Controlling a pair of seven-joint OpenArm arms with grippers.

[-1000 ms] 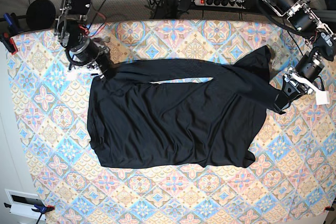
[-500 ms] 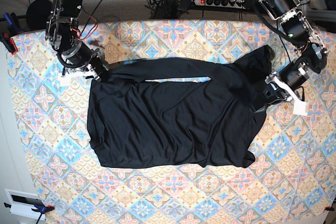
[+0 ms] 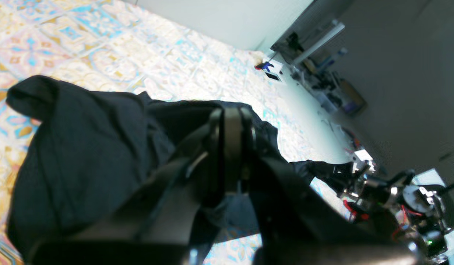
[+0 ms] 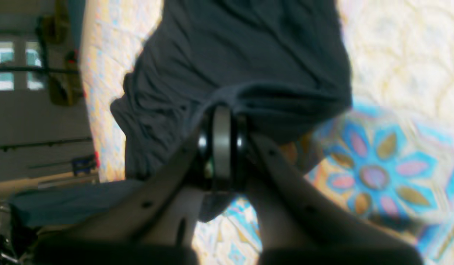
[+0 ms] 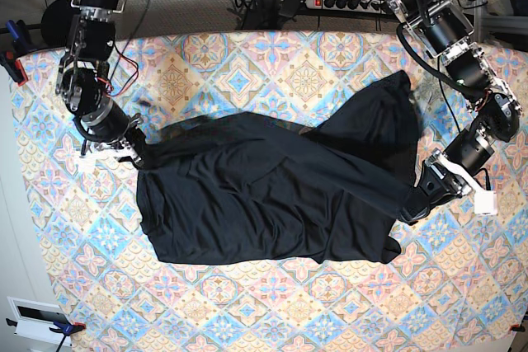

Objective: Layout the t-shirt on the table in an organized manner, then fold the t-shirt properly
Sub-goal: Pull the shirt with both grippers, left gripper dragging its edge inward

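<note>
The black t-shirt (image 5: 247,204) lies spread across the middle of the patterned table (image 5: 272,311), its far edge lifted and drawn into a fold over the body. My left gripper (image 5: 410,212), on the base view's right, is shut on the shirt's right corner. The left wrist view shows its fingers (image 3: 230,147) pinched together with black fabric (image 3: 83,154) bunched around them. My right gripper (image 5: 139,157), on the base view's left, is shut on the shirt's left corner. In the right wrist view, cloth (image 4: 249,55) drapes over its closed tips (image 4: 221,121).
A power strip (image 5: 346,2) and cables lie beyond the table's far edge. Clamps (image 5: 15,68) grip the cloth at the left edge, and another clamp (image 5: 58,327) sits at the front left corner. Bare patterned cloth surrounds the shirt on all sides.
Both grippers have moved toward the table's front while holding the shirt's far edge. The band of fabric between them has come down over the shirt's body.
</note>
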